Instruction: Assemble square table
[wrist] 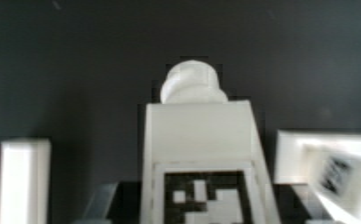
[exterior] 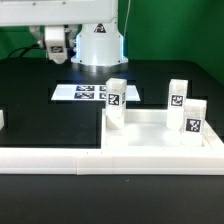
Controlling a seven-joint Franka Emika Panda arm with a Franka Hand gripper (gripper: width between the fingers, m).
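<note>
The white square table top (exterior: 150, 132) lies at the exterior view's right, rim up. Three tagged white legs stand upright at its corners: one (exterior: 115, 96), another (exterior: 177, 97) and a third (exterior: 192, 116). My gripper (exterior: 56, 45) hangs high at the back left, well away from the top. It is shut on a further white leg (wrist: 198, 135). In the wrist view that leg fills the middle between the dark fingers (wrist: 124, 205), its tag (wrist: 203, 195) facing the camera and its round peg (wrist: 191, 80) pointing away over the black table.
The marker board (exterior: 88, 92) lies flat behind the top, near the robot base (exterior: 97, 45). A long white low rail (exterior: 80, 157) runs along the front. A small white piece (exterior: 2, 118) shows at the left edge. The wrist view shows a white bar (wrist: 26, 180) and a tagged white piece (wrist: 331, 165).
</note>
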